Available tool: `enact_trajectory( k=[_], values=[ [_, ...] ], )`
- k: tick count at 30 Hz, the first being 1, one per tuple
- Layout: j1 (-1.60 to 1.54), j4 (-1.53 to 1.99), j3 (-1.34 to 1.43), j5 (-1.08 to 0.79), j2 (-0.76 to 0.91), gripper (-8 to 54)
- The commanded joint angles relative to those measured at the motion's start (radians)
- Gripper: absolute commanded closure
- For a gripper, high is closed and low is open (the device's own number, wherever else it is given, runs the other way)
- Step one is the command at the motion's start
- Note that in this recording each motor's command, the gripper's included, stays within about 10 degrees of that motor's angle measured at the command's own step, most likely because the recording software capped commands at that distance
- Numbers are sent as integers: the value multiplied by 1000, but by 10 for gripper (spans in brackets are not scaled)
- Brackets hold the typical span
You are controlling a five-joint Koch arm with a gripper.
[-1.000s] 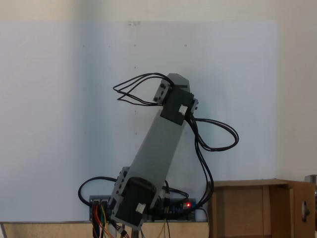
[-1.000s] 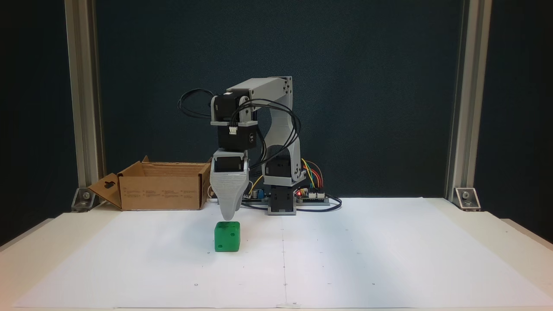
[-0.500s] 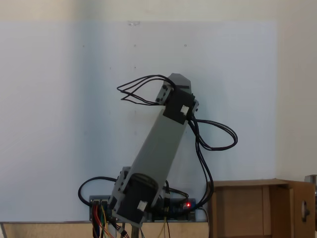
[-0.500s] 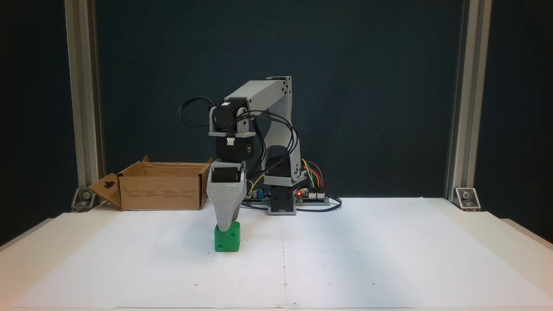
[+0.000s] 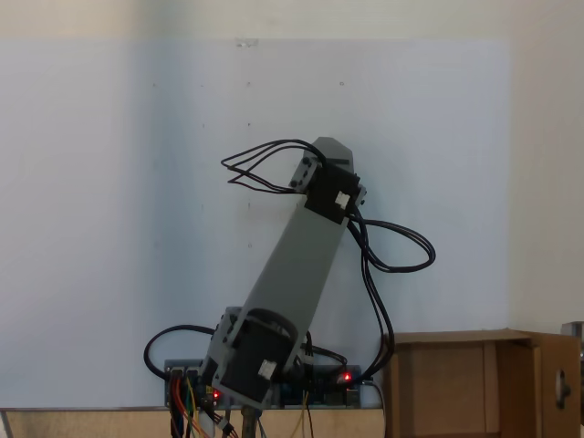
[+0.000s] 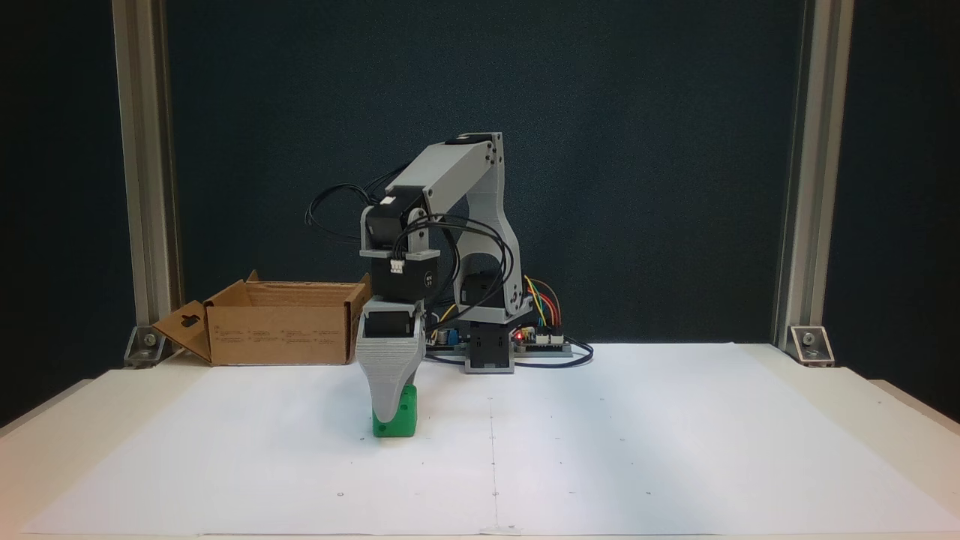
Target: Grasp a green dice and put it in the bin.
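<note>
Gripper (image 6: 385, 414) points straight down from the grey arm (image 6: 450, 169), its ribbed grey front jaw tapering to a tip that covers the upper left of the green dice (image 6: 401, 420) in a fixed view. Only this one jaw shows, the other lying behind it, so whether the jaws are apart or closed on the dice cannot be told.

The dice sits behind the front jaw's tip, flat on white paper (image 6: 600, 450) that covers a pale table (image 6: 45, 450). A cube, it has no long axis; one face with dark pips turns toward the camera, its edges square to the paper.

Behind and to the left of the gripper in the same view stands the bin (image 6: 281, 322), a brown cardboard box with its flaps open, well apart from the dice. Behind the gripper to the right are the arm's base (image 6: 487, 349) and a circuit board (image 6: 544, 339) with coloured wires and a red light. A dark blue backdrop (image 6: 675, 150) closes the scene between two aluminium posts (image 6: 146, 172).

From the other fixed view, looking down from behind the base, the arm's long grey link (image 5: 297, 265) slants up to the right with looping black cables (image 5: 392, 255), and the bin (image 5: 456, 383) shows its open inside at lower right.
</note>
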Motion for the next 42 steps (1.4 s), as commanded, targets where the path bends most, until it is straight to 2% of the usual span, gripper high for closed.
enact_trajectory(
  k=[1,12,15,20,22,31,42],
  values=[
    [0,-20,-14,-71,-9,11],
    [6,-44,-9,-64,-74,45],
    [6,-43,6,-43,-74,112],
    [6,-44,48,-8,-67,299],
    [6,-46,48,5,-54,340],
    [14,-46,-37,75,51,340],
    [-12,342,-741,202,87,340]
  ],
)
